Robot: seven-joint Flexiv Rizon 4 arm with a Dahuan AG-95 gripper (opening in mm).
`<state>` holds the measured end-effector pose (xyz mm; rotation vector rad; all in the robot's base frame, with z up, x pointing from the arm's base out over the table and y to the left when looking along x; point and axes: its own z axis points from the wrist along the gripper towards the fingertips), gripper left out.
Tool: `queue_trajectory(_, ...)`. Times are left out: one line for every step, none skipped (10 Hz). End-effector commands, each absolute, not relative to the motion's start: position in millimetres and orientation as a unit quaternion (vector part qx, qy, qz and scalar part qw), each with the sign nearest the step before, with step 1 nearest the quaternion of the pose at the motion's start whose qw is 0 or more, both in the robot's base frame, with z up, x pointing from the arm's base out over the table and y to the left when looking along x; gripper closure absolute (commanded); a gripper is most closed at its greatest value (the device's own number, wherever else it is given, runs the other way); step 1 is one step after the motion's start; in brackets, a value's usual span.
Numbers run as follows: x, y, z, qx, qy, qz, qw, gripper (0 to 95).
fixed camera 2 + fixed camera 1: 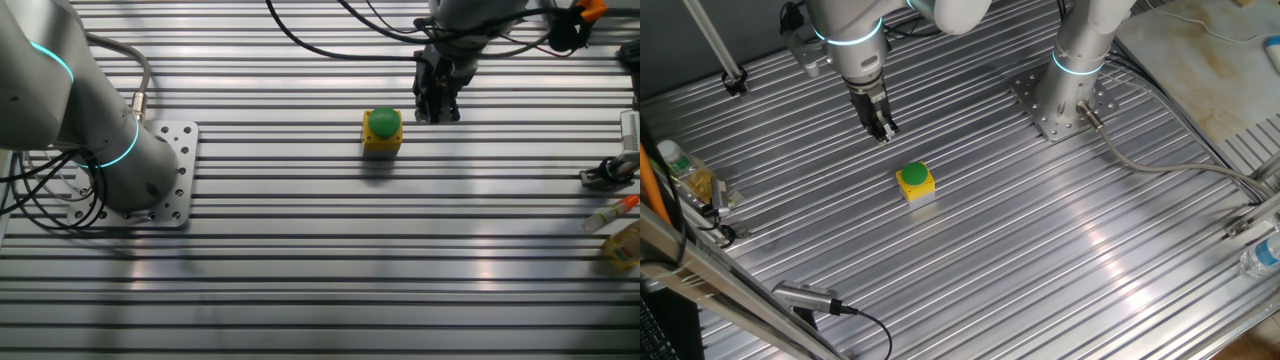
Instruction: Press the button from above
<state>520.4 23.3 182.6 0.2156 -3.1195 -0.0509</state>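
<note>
The button (914,173) is a round green cap on a small yellow box with a pale base, standing on the ribbed metal table (1040,250). It also shows in the other fixed view (383,122). My gripper (886,131) points down and hangs well above the table. It is behind and to the left of the button, about one box-width away and not over it. In the other fixed view the gripper (437,114) is just right of the button. The fingertips look pressed together and hold nothing.
The arm's base plate (1060,108) is bolted at the back right, with a cable (1160,168) running off to the right. Bottles stand at the left edge (685,175) and right edge (1262,258). A metal tool with a cord (805,298) lies front left.
</note>
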Motion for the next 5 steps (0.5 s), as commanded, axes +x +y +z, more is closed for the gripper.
queue_trajectory(520.9,23.4,182.7,0.069,-0.997,-0.016,0.008,95.0)
queue_trajectory(520.9,23.4,182.7,0.067,-0.998,-0.015,0.01,95.0)
queue_trajectory(520.9,23.4,182.7,0.066,-0.998,-0.015,0.012,95.0)
queue_trajectory(520.9,23.4,182.7,0.078,-0.997,-0.01,0.013,95.0)
queue_trajectory(520.9,23.4,182.7,0.087,-0.996,-0.008,0.012,95.0)
